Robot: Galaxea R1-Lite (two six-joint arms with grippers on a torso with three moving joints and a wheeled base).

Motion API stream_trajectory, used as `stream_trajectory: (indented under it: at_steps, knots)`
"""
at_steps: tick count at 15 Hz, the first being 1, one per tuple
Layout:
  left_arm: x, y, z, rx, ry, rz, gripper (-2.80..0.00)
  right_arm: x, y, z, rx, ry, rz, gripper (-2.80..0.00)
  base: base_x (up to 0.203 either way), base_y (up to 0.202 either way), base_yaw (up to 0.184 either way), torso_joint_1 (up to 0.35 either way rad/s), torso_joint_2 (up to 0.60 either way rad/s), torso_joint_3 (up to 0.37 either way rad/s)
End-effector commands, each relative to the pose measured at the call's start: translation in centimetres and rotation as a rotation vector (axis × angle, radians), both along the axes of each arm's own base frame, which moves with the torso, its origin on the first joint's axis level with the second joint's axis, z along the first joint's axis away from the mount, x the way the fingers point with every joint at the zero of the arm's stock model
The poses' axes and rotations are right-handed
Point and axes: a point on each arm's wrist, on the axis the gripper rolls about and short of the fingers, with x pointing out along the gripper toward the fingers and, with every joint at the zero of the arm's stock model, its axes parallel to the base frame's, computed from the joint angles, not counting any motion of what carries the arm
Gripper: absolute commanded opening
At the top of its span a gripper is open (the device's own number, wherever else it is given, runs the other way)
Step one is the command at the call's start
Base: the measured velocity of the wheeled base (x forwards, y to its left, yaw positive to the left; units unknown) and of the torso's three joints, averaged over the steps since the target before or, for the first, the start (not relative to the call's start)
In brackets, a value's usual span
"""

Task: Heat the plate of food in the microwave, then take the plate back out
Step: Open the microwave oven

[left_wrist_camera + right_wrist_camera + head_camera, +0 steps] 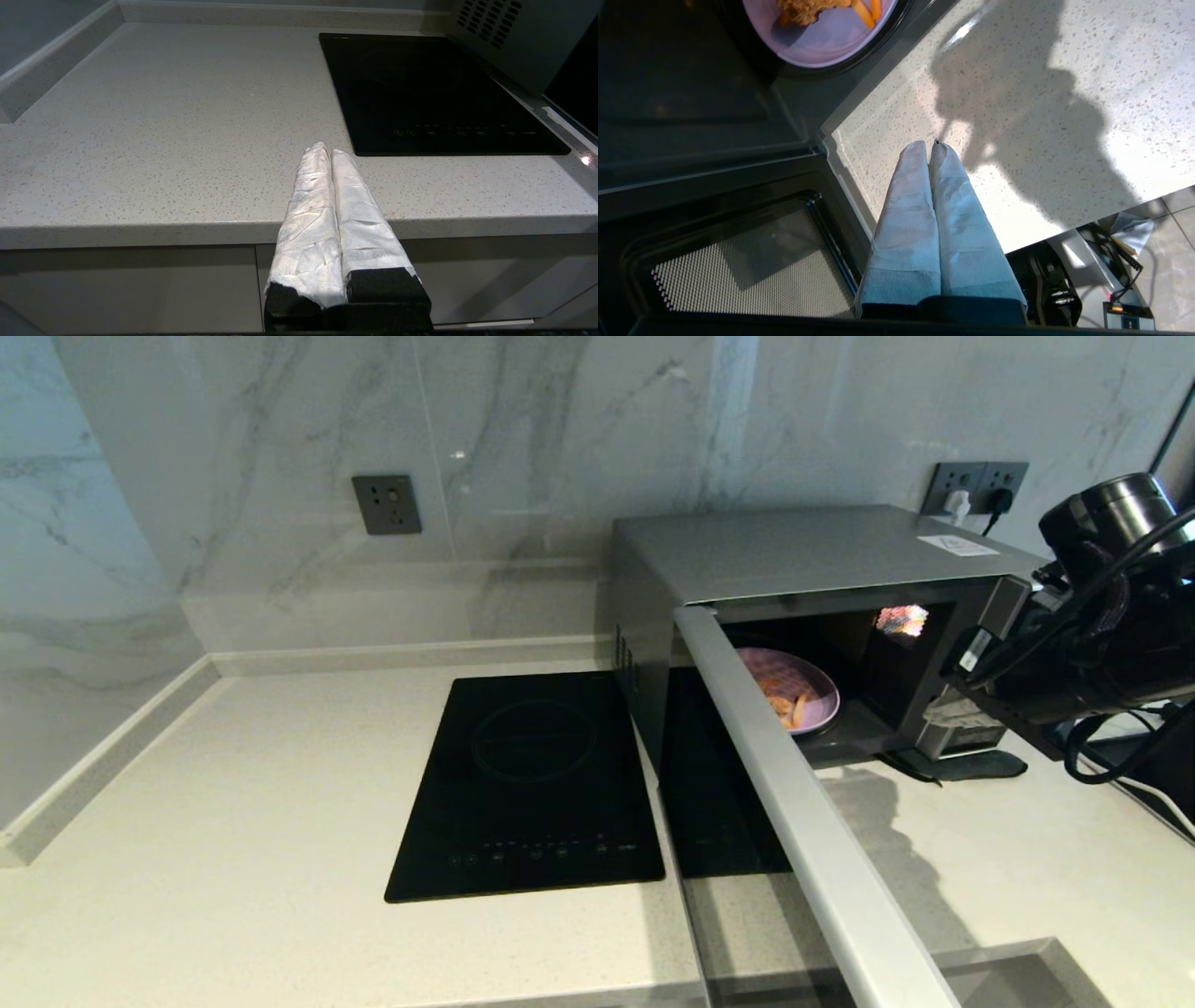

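Observation:
The silver microwave [803, 551] stands at the back right of the counter, its door [812, 831] swung wide open toward me. Inside the cavity sits the lilac plate of food [808, 689], with fries and a fried piece on it; the door's edge hides part of it. The right wrist view also shows the plate [831, 44]. My right gripper [930, 145] is shut and holds nothing. It hangs over the counter just beside the door's meshed inner window [752, 266], in front of the cavity. My left gripper [329, 150] is shut and empty, parked at the counter's front edge.
A flat black induction cooktop [532, 784] is set into the counter left of the microwave. The speckled counter [233, 821] runs to a marble wall with a socket [386, 504]. Plugs [976, 490] sit behind the microwave. My right arm [1102, 644] reaches in from the right.

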Motion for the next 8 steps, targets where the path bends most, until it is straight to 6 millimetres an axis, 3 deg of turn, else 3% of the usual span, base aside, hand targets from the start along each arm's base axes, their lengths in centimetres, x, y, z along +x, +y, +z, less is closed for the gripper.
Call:
stream_trajectory:
  at_steps: [1, 3, 4, 8]
  knots:
    - [0.0, 0.0, 0.0, -0.001, 0.001, 0.001, -2.8, 0.6, -0.4, -0.2, 0.006, 0.006, -0.017, -2.8, 0.0, 0.0, 0.0, 0.0, 0.0, 0.0]
    - [0.0, 0.0, 0.0, -0.001, 0.001, 0.001, -2.8, 1.0, -0.4, -0.4, 0.0, 0.014, -0.019, -2.8, 0.0, 0.0, 0.0, 0.0, 0.0, 0.0]
    - [0.0, 0.0, 0.0, -0.001, 0.001, 0.001, -2.8, 1.3, -0.4, -0.7, -0.005, 0.023, -0.02, 0.0, 0.0, 0.0, 0.0, 0.0, 0.0, 0.0]
    - [0.0, 0.0, 0.0, -0.001, 0.001, 0.001, -2.8, 3.1, -0.2, -1.2, -0.008, 0.031, -0.026, 0.0, 0.0, 0.0, 0.0, 0.0, 0.0, 0.0]
